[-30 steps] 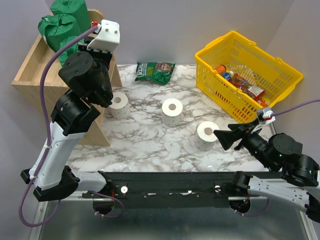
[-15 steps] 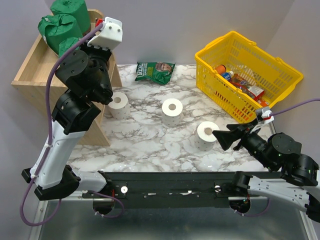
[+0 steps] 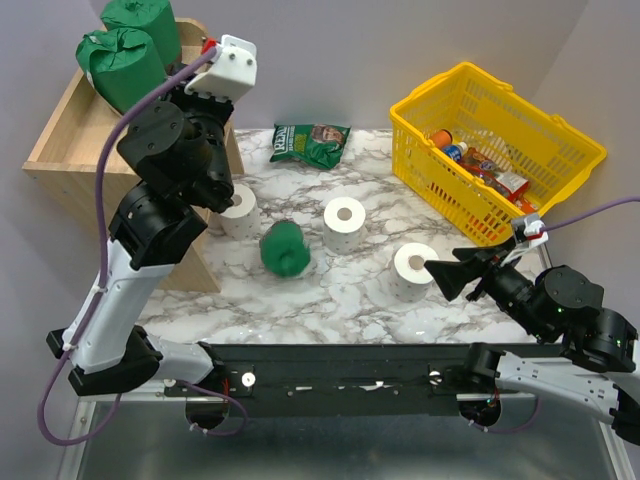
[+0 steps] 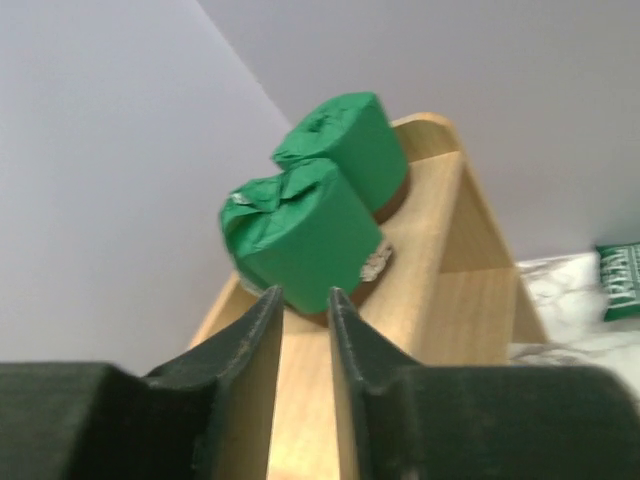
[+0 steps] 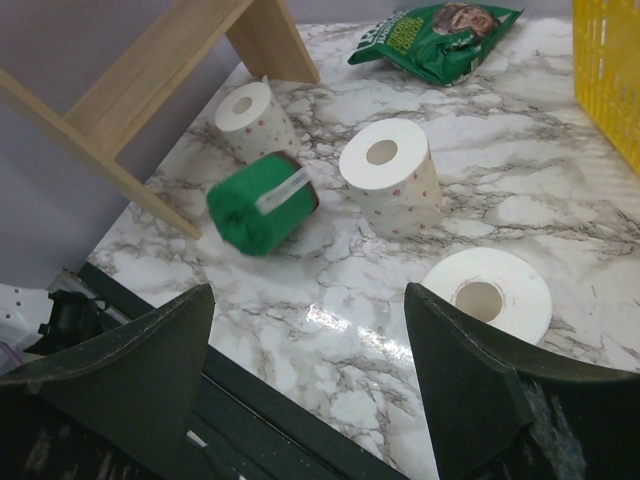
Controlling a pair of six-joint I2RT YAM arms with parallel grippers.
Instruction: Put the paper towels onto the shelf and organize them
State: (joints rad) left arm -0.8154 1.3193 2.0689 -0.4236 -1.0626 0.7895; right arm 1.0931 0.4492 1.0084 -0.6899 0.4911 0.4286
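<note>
Dark matte left gripper point(image 4: 303, 295): tapered fingers point(image 4: 250, 345) drawn almost together, only a thin slit at the tips, nothing in it. It is held up at the raised-edge top tray of the light natural-wood two-tier shelf point(image 4: 440, 260), smooth pale boards with a rounded end. Just beyond the tips, on that tray, stand two green plastic-wrapped paper towel rolls, one nearer point(image 4: 305, 240) and one farther point(image 4: 345, 145). Their film is crinkled and gathered at the top, a brown band shows at the base, and they touch each other. Black right gripper point(image 5: 308, 300): broad wedge-shaped fingers spread wide apart, empty, well above the glossy white grey-veined marble desk point(image 5: 480, 210). Nearest below it is a bare white paper towel roll point(image 5: 490, 292), upright, its hollow core showing. Behind that stands a second bare white roll point(image 5: 390, 180), its faintly dotted embossed wall slightly tapered. A third bare white roll point(image 5: 250, 118) stands by the shelf's slanted leg. A third green-wrapped roll point(image 5: 258, 200) is tumbling down at the desk, brown end and pale label visible, just in front of the leg-side white roll and left of the middle one; contact not discernible, outline blurred in the top view. At the back edge lies a flat green crinkled snack bag point(image 5: 440, 30). At the right stands a yellow lattice plastic basket point(image 3: 470, 90) holding small packaged goods.
</note>
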